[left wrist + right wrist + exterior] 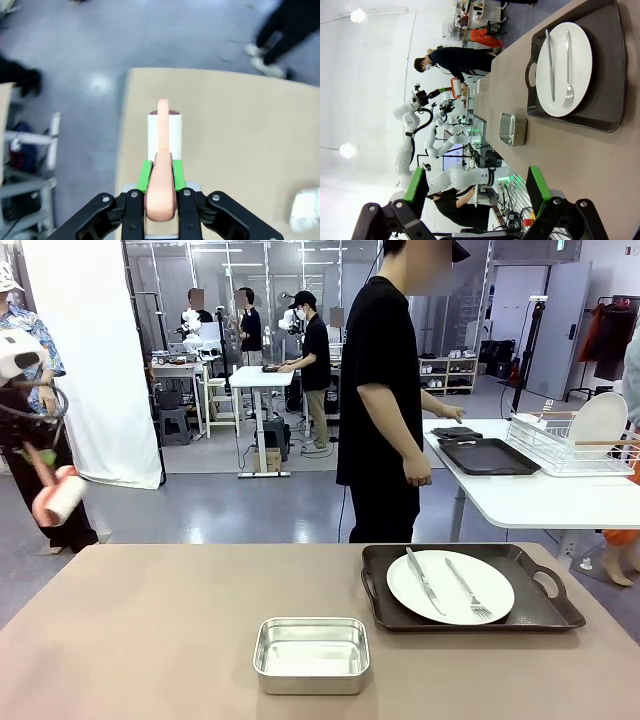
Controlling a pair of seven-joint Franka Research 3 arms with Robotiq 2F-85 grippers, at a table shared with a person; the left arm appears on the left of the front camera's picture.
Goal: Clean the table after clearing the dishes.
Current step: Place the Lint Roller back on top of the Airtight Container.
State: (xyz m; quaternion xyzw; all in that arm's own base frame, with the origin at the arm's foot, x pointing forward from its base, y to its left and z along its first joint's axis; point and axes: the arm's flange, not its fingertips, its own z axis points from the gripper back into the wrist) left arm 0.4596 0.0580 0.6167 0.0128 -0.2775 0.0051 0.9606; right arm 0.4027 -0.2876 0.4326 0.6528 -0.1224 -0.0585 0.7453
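pink roller handle [161, 187] sits clamped in my left fingers [144, 176]; right fingers [416, 184] gape wide. farther on the bench [150, 640], the plate [450, 590] looks brittle, cutlery [424, 580] loose, so i'd lift its stiff tray [545, 618] by the end handles.

Table layout: a tray at the far right, a pan near the middle front.

On the table [150, 640], the tray [545, 615] sat by the far edge on the right, bearing a plate [450, 587]. On the plate, a knife [424, 580] lay left of a fork [468, 590]. The pan [311, 653] stood left of the tray and nearer the robot, apart from it. The roller [164, 130] sat in the left gripper [161, 172], raised by the table's far left corner. Behind the table stood a person [378, 390]. To the person's right, a smaller table [530, 502] carried another tray [487, 456], with a rack [570, 445] to its right.
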